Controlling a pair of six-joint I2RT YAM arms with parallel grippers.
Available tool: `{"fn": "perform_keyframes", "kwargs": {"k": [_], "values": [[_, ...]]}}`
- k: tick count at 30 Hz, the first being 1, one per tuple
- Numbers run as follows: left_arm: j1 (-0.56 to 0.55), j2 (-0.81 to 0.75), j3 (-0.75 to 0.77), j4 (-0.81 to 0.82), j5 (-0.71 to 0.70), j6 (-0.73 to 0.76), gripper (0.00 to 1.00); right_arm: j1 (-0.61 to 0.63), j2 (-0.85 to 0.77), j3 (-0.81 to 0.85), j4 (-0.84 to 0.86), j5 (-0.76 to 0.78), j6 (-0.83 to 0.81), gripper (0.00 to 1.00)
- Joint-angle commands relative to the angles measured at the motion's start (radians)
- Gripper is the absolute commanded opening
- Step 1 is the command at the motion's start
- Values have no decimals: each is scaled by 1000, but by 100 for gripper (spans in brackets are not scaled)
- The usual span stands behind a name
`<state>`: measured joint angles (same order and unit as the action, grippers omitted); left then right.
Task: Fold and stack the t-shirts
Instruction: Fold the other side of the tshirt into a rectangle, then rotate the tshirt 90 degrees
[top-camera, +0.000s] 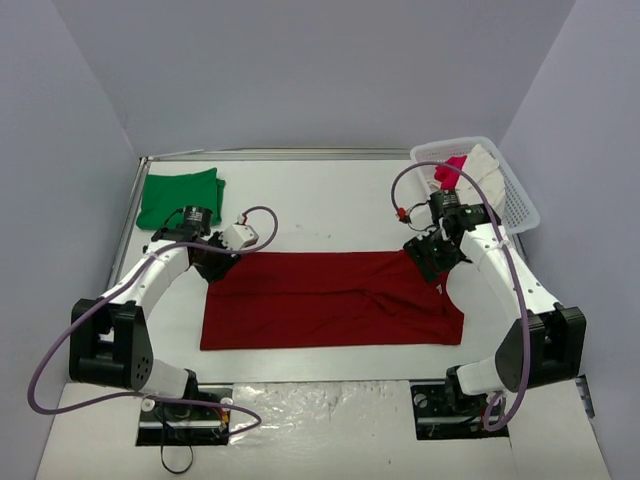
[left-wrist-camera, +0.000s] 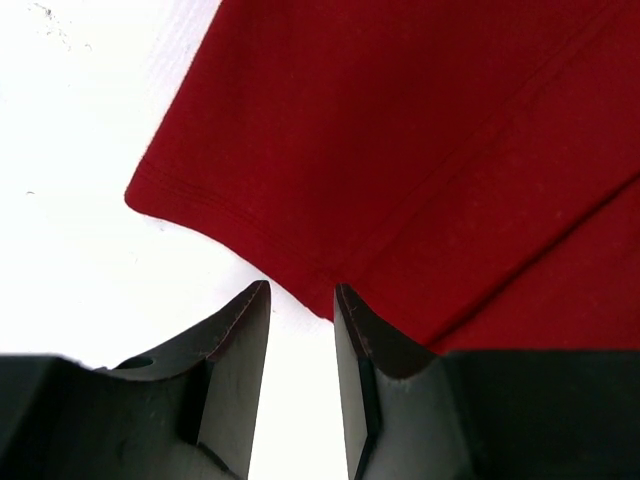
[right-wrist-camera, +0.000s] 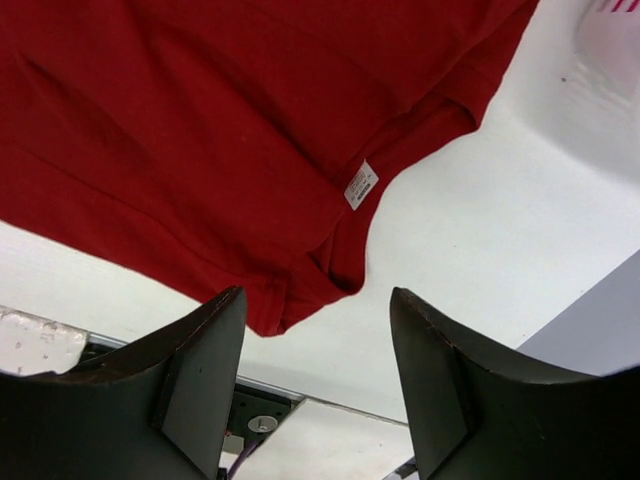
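Folding of red shirt (top-camera: 330, 300) is midway; left gripper (left-wrist-camera: 300, 290) is slightly parted, right gripper (right-wrist-camera: 318, 295) wider, both empty; crosswise fold is needed.

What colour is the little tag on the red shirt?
White tag; right wrist view shows it best.

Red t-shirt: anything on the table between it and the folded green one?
Nothing visible on the table between the dark red t-shirt and the green t-shirt; only the left arm's wrist hangs over that gap.
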<state>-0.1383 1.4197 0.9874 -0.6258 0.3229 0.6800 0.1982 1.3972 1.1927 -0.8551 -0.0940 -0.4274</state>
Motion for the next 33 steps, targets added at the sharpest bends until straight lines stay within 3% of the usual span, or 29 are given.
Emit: {"fn": "perform_keyframes", "kwargs": {"k": [1,4,6,9,10,12,23,27,33], "values": [[-6,8,-15,55,-22,-42,31,3,22,-54,39,51,4,55],[-12,38,-38,104,-60,-57,27,0,55,-87,45,56,-7,49],[-18,74,-29,115,-65,-56,16,0,85,-97,47,43,-17,44],[-41,125,-15,121,-73,-43,9,-2,137,-101,50,25,-31,27],[-55,136,-18,135,-93,-34,8,-2,152,-91,51,17,-36,13],[-96,180,-20,172,-157,-30,6,-2,210,-76,63,-4,-37,0],[-133,314,10,118,-232,18,2,-11,576,140,94,-27,-54,0],[-138,312,23,75,-246,24,3,-17,747,310,91,-33,-56,0],[-201,274,16,-17,-249,18,2,-26,1029,709,53,-4,-4,0]]}}
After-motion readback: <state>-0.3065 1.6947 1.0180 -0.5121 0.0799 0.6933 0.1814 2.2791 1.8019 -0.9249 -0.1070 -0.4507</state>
